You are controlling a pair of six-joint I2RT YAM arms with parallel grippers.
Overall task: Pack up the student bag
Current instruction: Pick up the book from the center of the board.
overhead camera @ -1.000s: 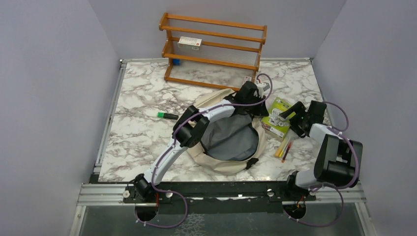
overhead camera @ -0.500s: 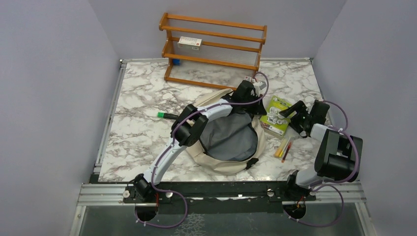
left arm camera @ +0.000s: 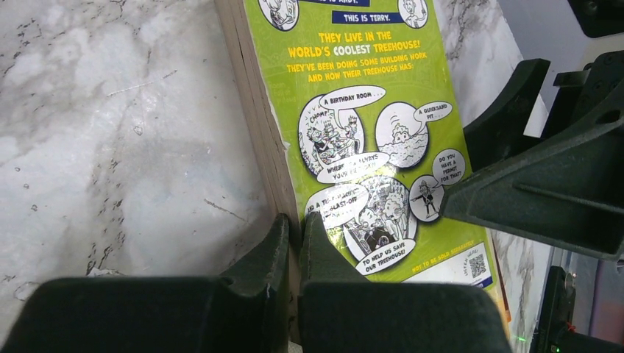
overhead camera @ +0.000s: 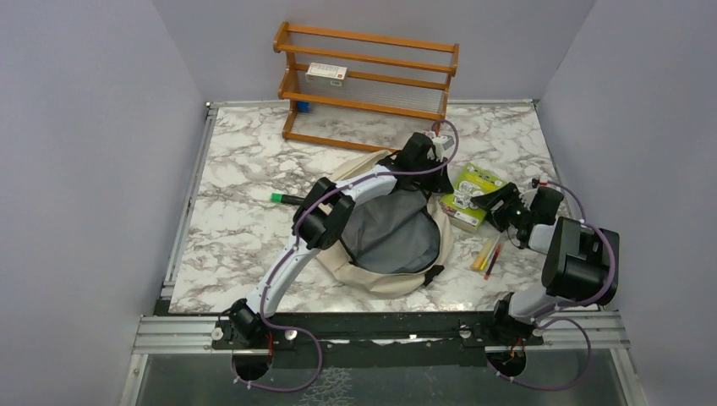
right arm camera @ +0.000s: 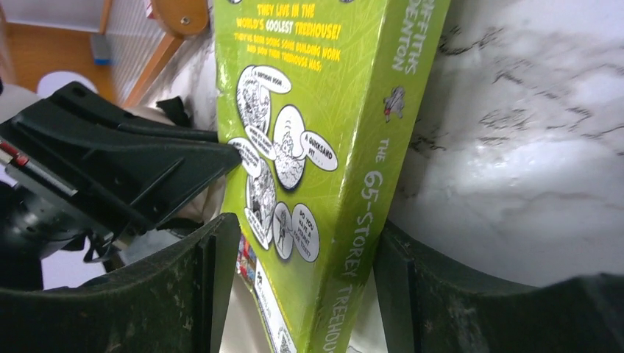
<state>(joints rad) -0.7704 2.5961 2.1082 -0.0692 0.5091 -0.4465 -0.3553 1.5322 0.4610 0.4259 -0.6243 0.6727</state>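
Got the bag (overhead camera: 380,283) flat mid-table (overhead camera: 245,220), mouth gaping upward, long axis running near-left to far-right. Left gripper (left arm camera: 294,223) at its far-right rim, pinched shut. Right gripper (overhead camera: 485,200) straddling the green book (overhead camera: 473,181), can't tell if squeezing.

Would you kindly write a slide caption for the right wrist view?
Right gripper straddling the green book on the marble table, with the left gripper beside it.
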